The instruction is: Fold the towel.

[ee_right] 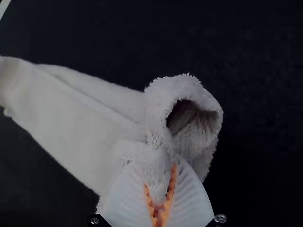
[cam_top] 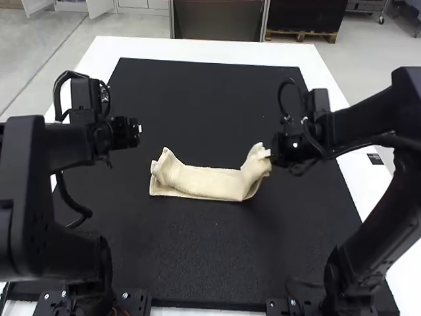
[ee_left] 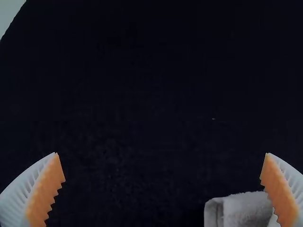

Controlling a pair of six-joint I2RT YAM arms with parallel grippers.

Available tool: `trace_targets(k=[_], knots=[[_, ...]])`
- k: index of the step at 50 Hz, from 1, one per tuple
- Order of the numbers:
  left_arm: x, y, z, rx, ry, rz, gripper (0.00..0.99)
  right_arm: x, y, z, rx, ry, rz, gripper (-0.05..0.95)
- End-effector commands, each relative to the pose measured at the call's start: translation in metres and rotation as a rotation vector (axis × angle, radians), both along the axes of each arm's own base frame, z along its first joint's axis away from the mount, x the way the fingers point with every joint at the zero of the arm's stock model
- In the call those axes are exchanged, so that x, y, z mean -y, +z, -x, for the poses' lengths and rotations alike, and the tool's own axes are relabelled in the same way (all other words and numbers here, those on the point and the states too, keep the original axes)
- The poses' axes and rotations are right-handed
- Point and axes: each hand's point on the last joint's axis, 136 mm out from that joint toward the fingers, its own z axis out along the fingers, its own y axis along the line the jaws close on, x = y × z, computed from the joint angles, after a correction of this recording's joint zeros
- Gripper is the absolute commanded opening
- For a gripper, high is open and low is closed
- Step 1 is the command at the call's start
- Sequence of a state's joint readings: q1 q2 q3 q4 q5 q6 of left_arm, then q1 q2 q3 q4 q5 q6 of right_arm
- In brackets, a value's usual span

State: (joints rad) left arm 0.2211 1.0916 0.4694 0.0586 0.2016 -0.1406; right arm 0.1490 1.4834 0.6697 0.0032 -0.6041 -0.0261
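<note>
A cream towel point(cam_top: 207, 182) lies as a narrow folded strip on the black mat, its two ends raised. My right gripper point(cam_top: 268, 153) is at the strip's right end, which is lifted and curled. In the right wrist view my right gripper point(ee_right: 160, 189) is shut on that end of the towel point(ee_right: 80, 118), with a loop of cloth bulging beside the fingers. My left gripper point(cam_top: 139, 128) stands above the mat, off the towel's left end. Seen from the left wrist, the left gripper point(ee_left: 162, 165) is wide open, and a towel corner point(ee_left: 246, 209) lies close to one finger.
The black mat point(cam_top: 197, 263) covers most of the white table point(cam_top: 158, 47). Both arms reach in from the sides over the mat, with cables looping near their wrists. A small dark label point(cam_top: 375, 158) sits on the table's right border.
</note>
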Motion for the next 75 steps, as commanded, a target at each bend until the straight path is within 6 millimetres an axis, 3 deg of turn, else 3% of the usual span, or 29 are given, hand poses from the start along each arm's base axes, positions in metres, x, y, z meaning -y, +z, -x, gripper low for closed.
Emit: trace_targets(k=[1,10,25,40,75], knots=[[-0.014,0.033,-0.008,0.082,0.049,-0.015,0.97,-0.027,0.006,0.001,-0.017,0.061,-0.043,-0.02],[-0.022,0.037,-0.007,0.091,0.072,-0.018,0.97,-0.057,0.008,0.001,-0.011,0.127,-0.047,-0.02],[-0.021,0.026,-0.002,0.067,0.076,-0.009,0.97,-0.116,0.019,0.003,0.017,0.243,-0.065,-0.02],[-0.02,0.031,0.003,0.089,0.078,-0.016,0.97,-0.162,0.016,0.007,0.037,0.344,-0.077,-0.02],[-0.019,0.028,0.004,0.084,0.093,0.004,0.97,-0.232,0.01,-0.003,0.065,0.452,-0.101,-0.02]])
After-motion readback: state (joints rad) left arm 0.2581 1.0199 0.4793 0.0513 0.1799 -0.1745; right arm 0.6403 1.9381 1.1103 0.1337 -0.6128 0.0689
